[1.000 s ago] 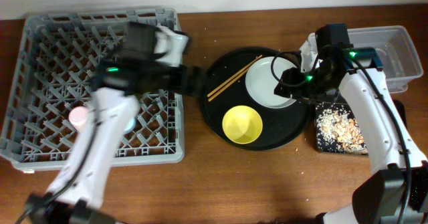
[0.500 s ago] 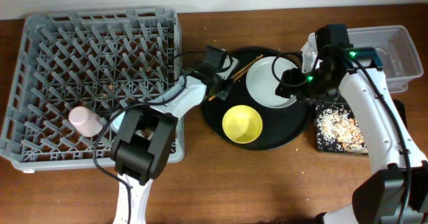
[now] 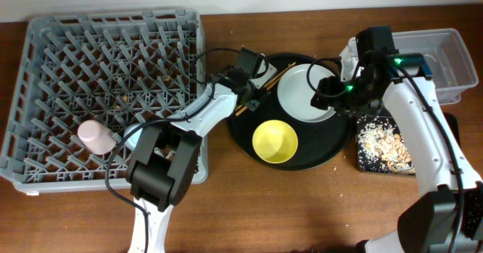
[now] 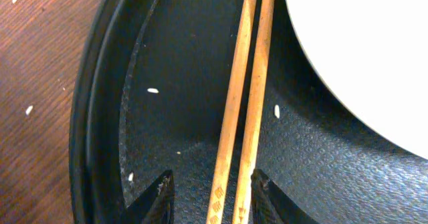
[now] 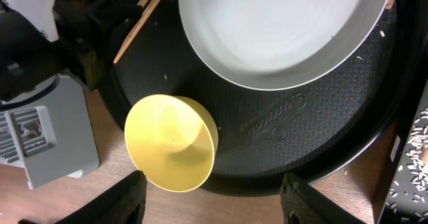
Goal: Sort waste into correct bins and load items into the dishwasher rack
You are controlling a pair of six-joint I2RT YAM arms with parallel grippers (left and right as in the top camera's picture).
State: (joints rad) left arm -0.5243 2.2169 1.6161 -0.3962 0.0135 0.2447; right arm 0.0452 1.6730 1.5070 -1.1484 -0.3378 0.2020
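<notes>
Two wooden chopsticks [image 3: 272, 78] lie side by side on the left of the round black tray [image 3: 241, 128]. My left gripper [image 3: 253, 94] is low over them. In the left wrist view the chopsticks [image 4: 251, 83] run between its fingers; the right finger touches one stick and the left finger stands apart, so the left gripper [image 4: 210, 184] is open. The pale grey plate [image 3: 302, 94] and yellow bowl [image 3: 274, 141] also sit on the tray. Above the plate's right edge, my right gripper [image 3: 330, 94] hangs open and holds nothing. A pink cup [image 3: 96, 137] lies in the dishwasher rack [image 3: 45, 49].
A clear tub [image 3: 453, 57] stands at the far right. In front of it lies a shallow black tray [image 3: 385, 147] holding beige food scraps. White rice grains dot the round tray [image 4: 154, 90] and the wooden table. The rack's corner [image 5: 47, 144] is close to the bowl [image 5: 174, 144].
My left arm has swung from over the rack to the round tray, and its jaws have narrowed around the chopsticks. The right arm has stayed in place.
</notes>
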